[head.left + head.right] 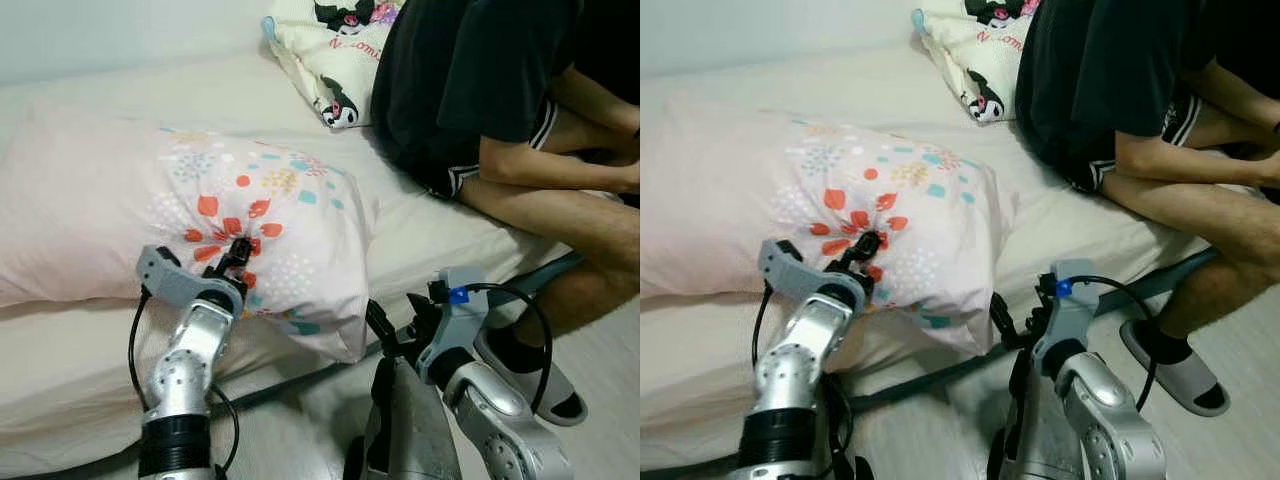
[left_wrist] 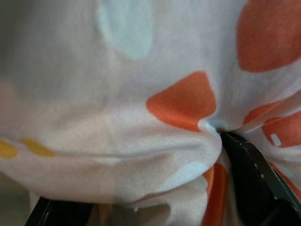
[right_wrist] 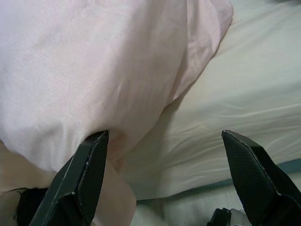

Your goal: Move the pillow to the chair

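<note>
Soft matt cloth covers the pillow (image 1: 200, 215), printed with orange petals and bunched between the left gripper (image 1: 238, 252)'s matt black fingers (image 2: 249, 174). Ahead of the right gripper (image 3: 164, 174)'s wide-spread jaws, textured like carbon weave, lies a smooth cream cloth bedsheet (image 3: 244, 113).

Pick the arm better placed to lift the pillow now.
Left. The left gripper is already pressed into the floral pillow, fabric bunched between its fingers. The right gripper is open at the pillow's corner, holding nothing.
</note>
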`<state>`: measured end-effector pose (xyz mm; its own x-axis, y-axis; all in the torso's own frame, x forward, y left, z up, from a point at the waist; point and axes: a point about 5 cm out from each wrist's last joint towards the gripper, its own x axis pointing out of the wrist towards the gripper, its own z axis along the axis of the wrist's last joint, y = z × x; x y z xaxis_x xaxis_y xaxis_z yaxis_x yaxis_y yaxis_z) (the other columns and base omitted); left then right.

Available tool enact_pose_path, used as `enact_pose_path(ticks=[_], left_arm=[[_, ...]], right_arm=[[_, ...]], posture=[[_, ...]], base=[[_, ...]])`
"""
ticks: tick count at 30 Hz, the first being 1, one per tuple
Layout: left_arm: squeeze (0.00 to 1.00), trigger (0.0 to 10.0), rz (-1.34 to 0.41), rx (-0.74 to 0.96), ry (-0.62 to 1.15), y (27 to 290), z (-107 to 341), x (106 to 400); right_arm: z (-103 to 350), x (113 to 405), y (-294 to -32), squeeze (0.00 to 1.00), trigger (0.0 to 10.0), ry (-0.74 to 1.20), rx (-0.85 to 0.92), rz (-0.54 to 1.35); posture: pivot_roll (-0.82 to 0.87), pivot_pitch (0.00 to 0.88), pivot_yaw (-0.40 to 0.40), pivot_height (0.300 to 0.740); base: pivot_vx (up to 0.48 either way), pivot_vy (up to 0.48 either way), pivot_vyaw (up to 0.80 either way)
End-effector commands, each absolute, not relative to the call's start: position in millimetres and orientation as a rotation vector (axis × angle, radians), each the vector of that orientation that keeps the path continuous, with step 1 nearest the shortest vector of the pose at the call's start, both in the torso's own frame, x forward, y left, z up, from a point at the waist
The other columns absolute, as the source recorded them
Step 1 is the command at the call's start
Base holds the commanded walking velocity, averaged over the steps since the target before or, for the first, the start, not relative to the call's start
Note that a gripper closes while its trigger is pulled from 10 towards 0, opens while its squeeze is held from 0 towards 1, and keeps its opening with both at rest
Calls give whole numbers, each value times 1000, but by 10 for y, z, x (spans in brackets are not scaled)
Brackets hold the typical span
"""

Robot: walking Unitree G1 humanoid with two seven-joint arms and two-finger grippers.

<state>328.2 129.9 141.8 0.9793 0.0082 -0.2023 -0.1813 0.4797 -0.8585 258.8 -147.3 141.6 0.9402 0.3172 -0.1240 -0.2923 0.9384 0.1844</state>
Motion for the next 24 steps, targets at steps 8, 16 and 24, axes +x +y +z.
enact_pose_path(ticks=[8, 16, 24], left_arm=[[0, 10000, 70, -1187, 206, 978, 1391, 3458], [0, 2863, 40, -1266, 163, 887, 1423, 3576], [0, 0, 27, -1291, 126, 894, 1458, 3607]], right_arm=[[1386, 2586, -1480, 0, 10000, 170, 160, 301], [1392, 2582, -1486, 0, 10000, 167, 157, 296], [1396, 2583, -1487, 0, 10000, 165, 157, 295]], posture=[[-126, 230, -13, 355], [-132, 230, -11, 355], [-131, 231, -13, 355]], base=[[0, 0, 0], [0, 0, 0], [0, 0, 0]])
